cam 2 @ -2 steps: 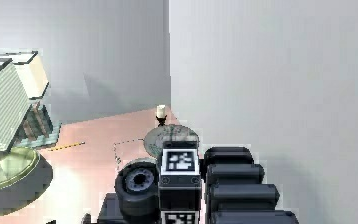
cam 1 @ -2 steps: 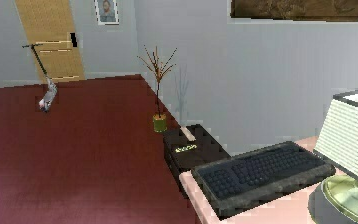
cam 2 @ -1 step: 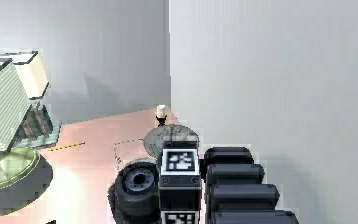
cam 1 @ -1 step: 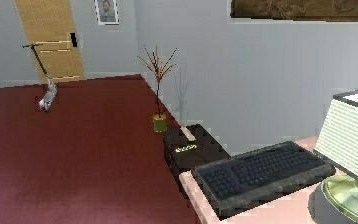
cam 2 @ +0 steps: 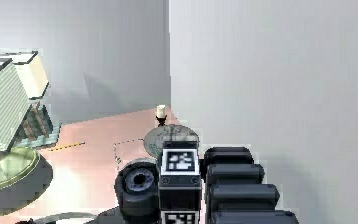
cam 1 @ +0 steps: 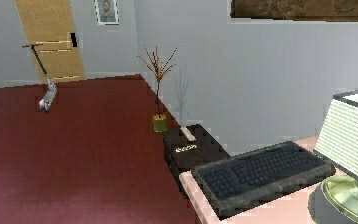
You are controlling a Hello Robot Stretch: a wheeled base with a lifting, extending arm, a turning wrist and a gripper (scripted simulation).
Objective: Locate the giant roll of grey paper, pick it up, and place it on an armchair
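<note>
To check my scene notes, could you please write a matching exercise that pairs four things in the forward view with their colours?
Things:
1. keyboard
2. door
3. lamp shade
4. floor

Colours:
a. white
b. dark red
c. black
d. light brown

Pairs: 1-c, 2-d, 3-a, 4-b.

Forward view looks ahead and down across the floor [cam 1: 77,140] to a far door [cam 1: 52,40]. Arm side view sits close over the bench [cam 2: 97,135], facing a wall [cam 2: 267,70]. Both share the lamp [cam 1: 349,130].
</note>
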